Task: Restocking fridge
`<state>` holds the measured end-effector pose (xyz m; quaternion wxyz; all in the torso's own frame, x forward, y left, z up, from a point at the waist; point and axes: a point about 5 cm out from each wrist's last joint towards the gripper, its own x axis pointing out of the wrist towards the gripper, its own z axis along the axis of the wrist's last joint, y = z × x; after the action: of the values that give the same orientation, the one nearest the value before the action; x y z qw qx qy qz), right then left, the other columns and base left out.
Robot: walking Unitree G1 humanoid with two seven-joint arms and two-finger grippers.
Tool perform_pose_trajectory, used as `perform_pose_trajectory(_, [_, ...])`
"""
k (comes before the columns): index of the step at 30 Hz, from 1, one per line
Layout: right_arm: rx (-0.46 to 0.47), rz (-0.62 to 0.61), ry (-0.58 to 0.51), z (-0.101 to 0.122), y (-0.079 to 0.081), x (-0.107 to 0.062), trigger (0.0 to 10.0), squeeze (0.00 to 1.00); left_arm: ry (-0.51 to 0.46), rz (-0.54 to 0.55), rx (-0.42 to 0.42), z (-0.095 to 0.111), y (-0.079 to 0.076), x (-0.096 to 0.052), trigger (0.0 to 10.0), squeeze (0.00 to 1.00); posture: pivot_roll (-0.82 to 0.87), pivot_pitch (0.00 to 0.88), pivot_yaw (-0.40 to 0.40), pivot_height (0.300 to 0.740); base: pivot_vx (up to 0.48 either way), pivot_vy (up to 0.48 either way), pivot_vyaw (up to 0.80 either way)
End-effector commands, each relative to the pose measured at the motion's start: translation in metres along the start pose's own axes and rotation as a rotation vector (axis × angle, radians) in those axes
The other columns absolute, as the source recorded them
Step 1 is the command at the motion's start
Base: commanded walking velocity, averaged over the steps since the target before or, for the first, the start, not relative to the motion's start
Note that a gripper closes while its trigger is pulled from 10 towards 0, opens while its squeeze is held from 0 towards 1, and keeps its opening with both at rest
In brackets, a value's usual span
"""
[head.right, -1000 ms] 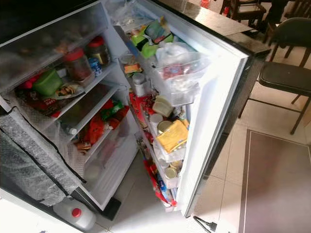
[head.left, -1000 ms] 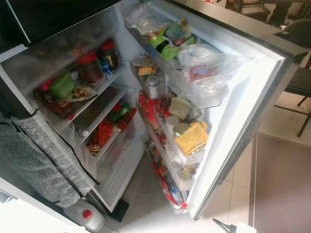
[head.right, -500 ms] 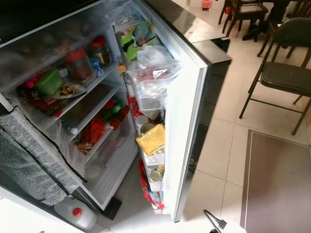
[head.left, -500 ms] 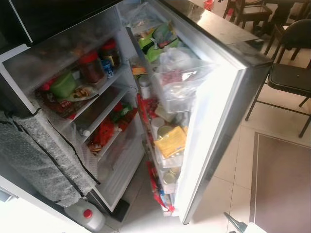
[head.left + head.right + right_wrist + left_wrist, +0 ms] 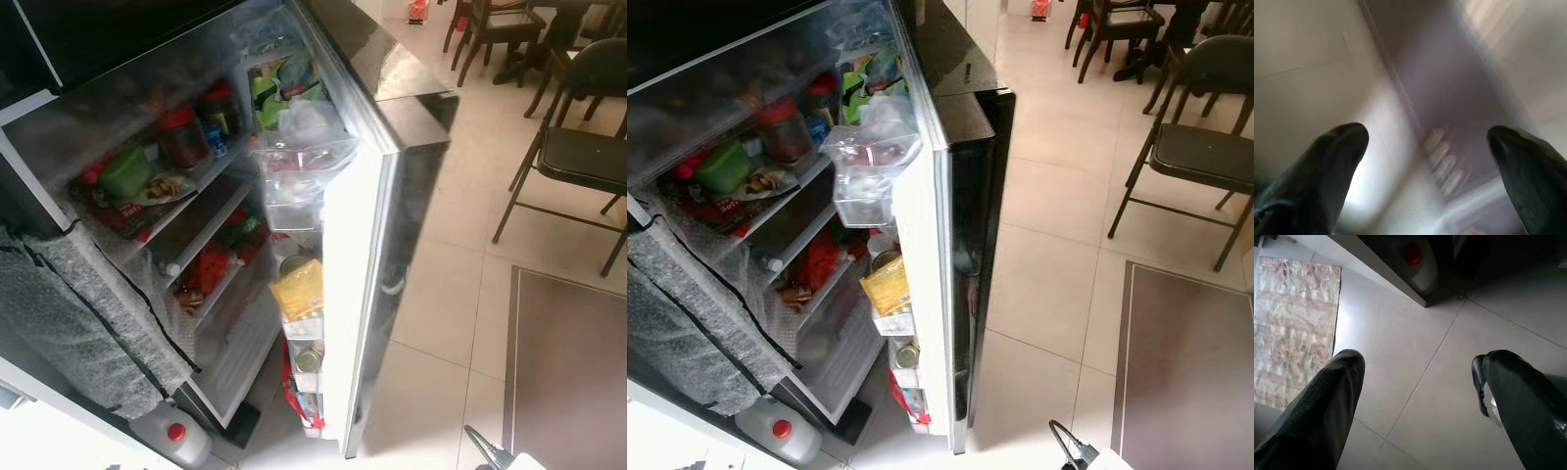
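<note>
In a tiled kitchen, the fridge (image 5: 147, 127) stands to the robot's left with its black glossy door (image 5: 970, 196) swung partway out, edge-on to the head camera, its inner racks crowded with goods. A clear door bin (image 5: 299, 171) near the top holds bagged food, with green packets (image 5: 279, 83) above it; lower down sit a yellow packet (image 5: 299, 291), tins (image 5: 307, 359) and a red wrapper (image 5: 292, 392) at the bottom rack. Inside the cabinet, two red-lidded jars (image 5: 181, 132) stand on the upper shelf beside a green tub (image 5: 125, 171) and a plate of food (image 5: 162, 188); red and green packets (image 5: 220, 250) lie on the shelf beneath. A grey quilted cover (image 5: 69, 313) hangs over the fridge's near side, and a white jug with a red cap (image 5: 174, 436) rests on the floor by its base. The left gripper (image 5: 1420, 391) hangs over the pale floor tiles with its two black fingers spread apart, holding nothing, a patterned rug (image 5: 1288, 323) nearby. The right gripper (image 5: 1425, 161), also spread wide and empty, points at a blurred stretch of floor; its tip shows at the lower edge of the head view (image 5: 1073, 452). Dark chairs (image 5: 578, 147) stand well apart on the right, beside a grey mat (image 5: 568, 372).
</note>
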<state>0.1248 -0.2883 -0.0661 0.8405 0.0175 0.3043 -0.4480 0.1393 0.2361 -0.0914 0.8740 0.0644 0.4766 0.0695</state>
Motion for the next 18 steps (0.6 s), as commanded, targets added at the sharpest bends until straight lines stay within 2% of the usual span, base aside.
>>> perform_pose_trajectory(1, [0.012,-0.052,-0.145,0.045,-0.035,0.026,10.0,0.0,0.022,0.022,0.013,-0.007,0.005,-0.002,10.0,0.0,-0.06,0.001,0.064,0.74,0.0,0.0,0.0])
perform_pose_trajectory(4, [-0.027,0.042,-0.134,0.048,-0.031,0.028,10.0,0.0,0.024,0.017,0.016,-0.007,0.002,-0.002,10.0,0.0,-0.07,0.0,0.066,0.74,0.0,0.0,0.0])
perform_pose_trajectory(6, [-0.038,0.057,-0.135,0.048,-0.03,0.029,10.0,0.0,0.025,0.018,0.016,-0.008,0.003,-0.002,10.0,0.0,-0.07,0.0,0.066,0.74,0.0,0.0,0.0])
perform_pose_trajectory(7, [-0.014,0.088,-0.145,0.053,-0.014,0.028,10.0,0.0,0.027,0.022,0.015,-0.008,0.007,-0.002,10.0,0.0,-0.06,0.0,0.064,0.74,0.0,0.0,0.0])
perform_pose_trajectory(8, [0.021,0.132,-0.164,0.063,0.009,0.025,10.0,0.0,0.03,0.033,0.01,-0.009,0.016,-0.003,10.0,0.0,-0.06,0.0,0.064,0.74,0.0,0.0,0.0])
perform_pose_trajectory(10, [0.032,0.15,-0.177,0.068,0.017,0.024,10.0,0.0,0.031,0.041,0.006,-0.01,0.021,-0.004,10.0,0.0,-0.06,0.0,0.064,0.74,0.0,0.0,0.0])
perform_pose_trajectory(13, [-0.04,0.194,-0.27,0.084,0.026,0.024,10.0,0.0,0.036,0.051,0.005,-0.012,0.028,-0.005,10.0,0.0,-0.06,0.004,0.066,0.74,0.0,0.0,0.0])
perform_pose_trajectory(15, [-0.044,0.208,-0.291,0.088,0.028,0.024,10.0,0.0,0.036,0.049,0.006,-0.013,0.026,-0.005,10.0,0.0,-0.06,0.004,0.066,0.74,0.0,0.0,0.0])
perform_pose_trajectory(18, [-0.051,0.257,-0.423,0.114,0.038,0.022,10.0,0.0,0.032,0.033,0.013,-0.013,0.01,-0.004,10.0,0.0,-0.06,0.007,0.067,0.74,0.0,0.0,0.0])
